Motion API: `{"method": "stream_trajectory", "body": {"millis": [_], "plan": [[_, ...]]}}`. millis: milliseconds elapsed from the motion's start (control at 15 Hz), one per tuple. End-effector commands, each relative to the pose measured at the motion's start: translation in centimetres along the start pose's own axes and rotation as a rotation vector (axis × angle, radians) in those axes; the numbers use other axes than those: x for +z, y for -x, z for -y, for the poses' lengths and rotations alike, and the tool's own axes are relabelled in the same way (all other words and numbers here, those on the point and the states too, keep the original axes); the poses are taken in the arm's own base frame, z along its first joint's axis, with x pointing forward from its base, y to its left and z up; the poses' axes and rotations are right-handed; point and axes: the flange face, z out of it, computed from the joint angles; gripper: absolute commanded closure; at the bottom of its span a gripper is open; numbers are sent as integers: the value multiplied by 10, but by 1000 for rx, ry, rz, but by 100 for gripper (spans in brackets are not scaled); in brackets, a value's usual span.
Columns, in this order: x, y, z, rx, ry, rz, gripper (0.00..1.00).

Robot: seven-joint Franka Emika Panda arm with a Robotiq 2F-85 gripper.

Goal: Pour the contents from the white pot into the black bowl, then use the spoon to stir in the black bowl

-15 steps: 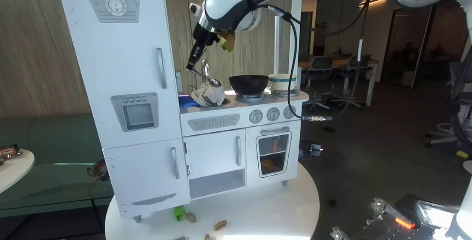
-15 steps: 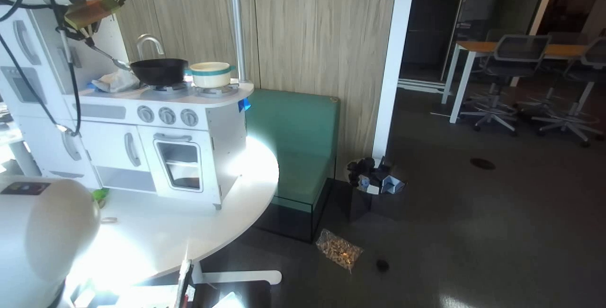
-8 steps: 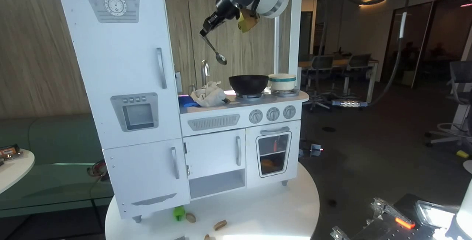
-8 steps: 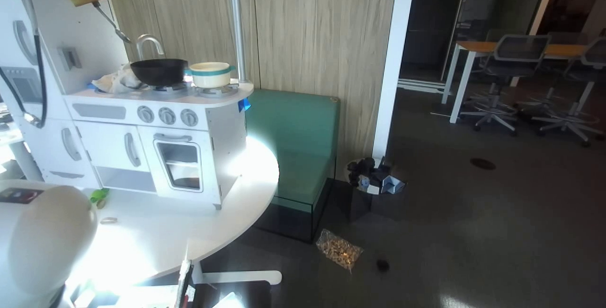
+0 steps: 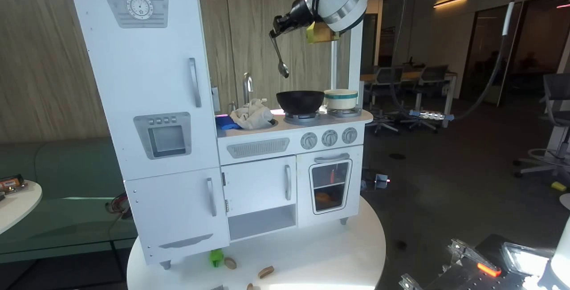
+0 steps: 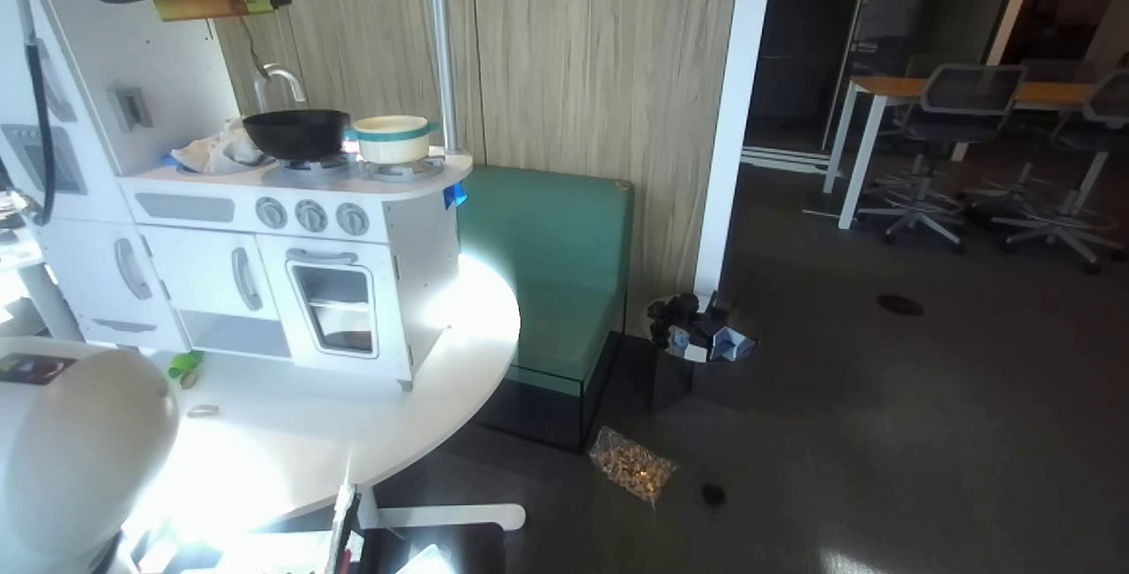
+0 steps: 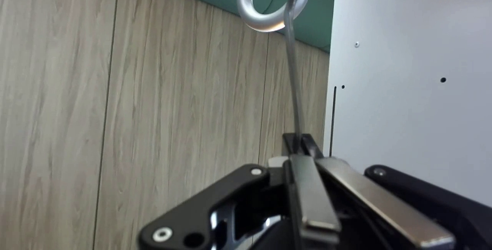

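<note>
Gripper [image 7: 300, 143] nearly closed, pinching top end of spoon [image 5: 283, 68], hung tip-down, presumably for stirring. Black bowl [image 5: 300, 102] stands on burner [image 5: 302, 119], likely to receive it; white pot [image 5: 341, 100] beside, nearer rounded corner of bench [image 6: 455, 170].

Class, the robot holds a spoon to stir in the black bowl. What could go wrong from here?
The fingers pinch the spoon near its handle end, so it might twist while stirring. The black bowl sits on a burner, so pushing could shift it. The white pot stands close beside it and might get bumped.
</note>
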Motion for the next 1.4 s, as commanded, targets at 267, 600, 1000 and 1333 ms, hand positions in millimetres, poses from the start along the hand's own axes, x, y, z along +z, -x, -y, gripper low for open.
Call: {"method": "stream_trajectory", "body": {"millis": [267,600,1000,1333], "plan": [[4,60,-60,156,89,88,97],[31,84,-60,171,14,157,97],[42,88,-18,108,-116,198,96],[35,105,-15,119,-102,229,97]]}}
